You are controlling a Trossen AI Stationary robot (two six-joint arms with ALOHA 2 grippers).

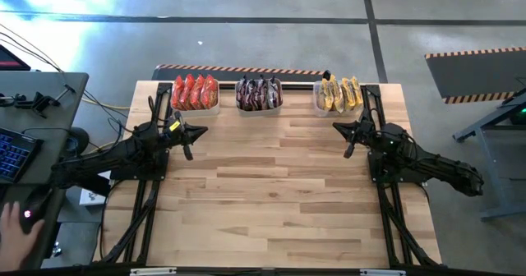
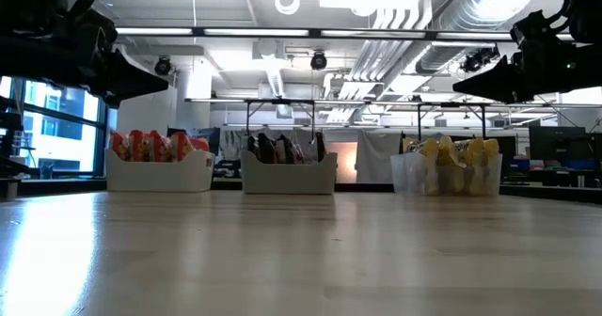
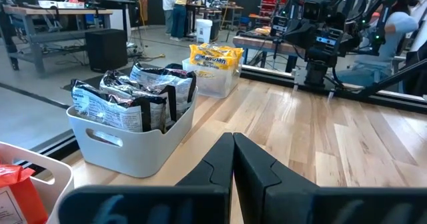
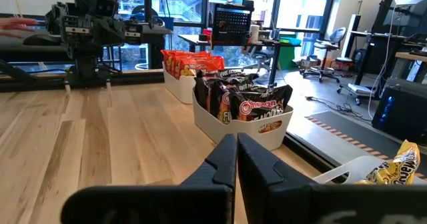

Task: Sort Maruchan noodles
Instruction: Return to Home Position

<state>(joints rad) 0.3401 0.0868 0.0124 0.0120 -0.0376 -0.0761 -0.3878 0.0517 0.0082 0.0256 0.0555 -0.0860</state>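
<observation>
The pale wooden plank tabletop (image 1: 271, 202) has nothing on its middle or near edge, which suits a finished sort: every packet stands in a bin along the far edge.

Two dark arms hang over the side edges, apparently parked out of the way. The left gripper (image 3: 233, 141) hovers near the left edge, just short of the bins, with its fingers pressed together on nothing. The right gripper (image 4: 237, 139) mirrors it near the right edge, also closed and empty.

Three rectangular plastic bins sit in a row: a white bin (image 2: 158, 173) toward the far-left corner, another white bin (image 2: 289, 177) at mid-edge, and a transparent bin (image 2: 447, 180) toward the far-right corner.

The packets stand on edge, grouped by colour:
- About four red-orange ramen packets (image 1: 194, 91) in the left white bin.
- About four silver-and-dark packets (image 1: 259, 93) in the middle white bin.
- Three or four yellow packets (image 1: 339, 94) in the transparent bin.

Overlap prevents a firmer count.
</observation>
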